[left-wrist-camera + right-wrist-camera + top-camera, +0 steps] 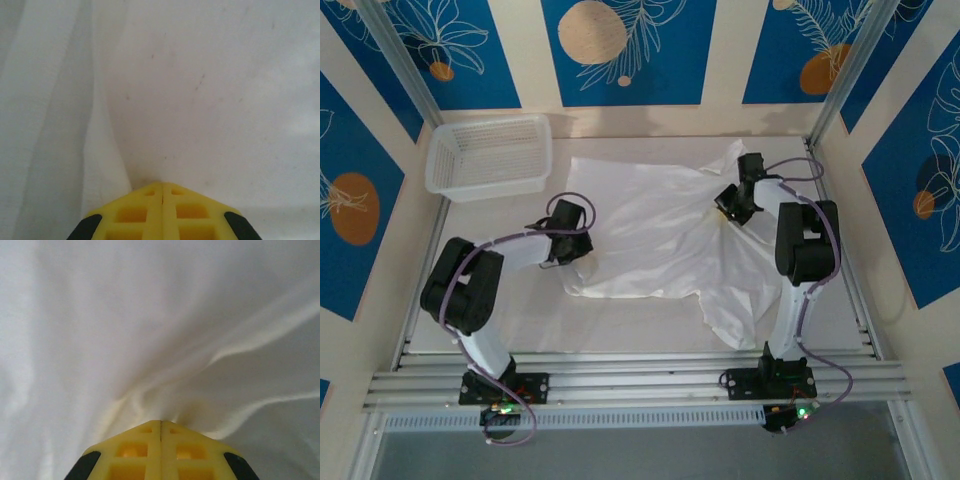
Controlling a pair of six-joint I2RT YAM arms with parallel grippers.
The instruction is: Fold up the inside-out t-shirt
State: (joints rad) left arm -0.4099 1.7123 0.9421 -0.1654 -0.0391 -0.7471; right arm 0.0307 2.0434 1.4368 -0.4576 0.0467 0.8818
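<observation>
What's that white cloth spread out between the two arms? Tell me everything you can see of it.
It is a plain white t-shirt of thin, soft-looking fabric, lying spread but rumpled on the white table, not yet folded. One part trails toward the near edge by the right arm. The left gripper is shut on its left edge; the right gripper pinches its right side, where creases fan out from the pinch. Faint specks show close up.
</observation>
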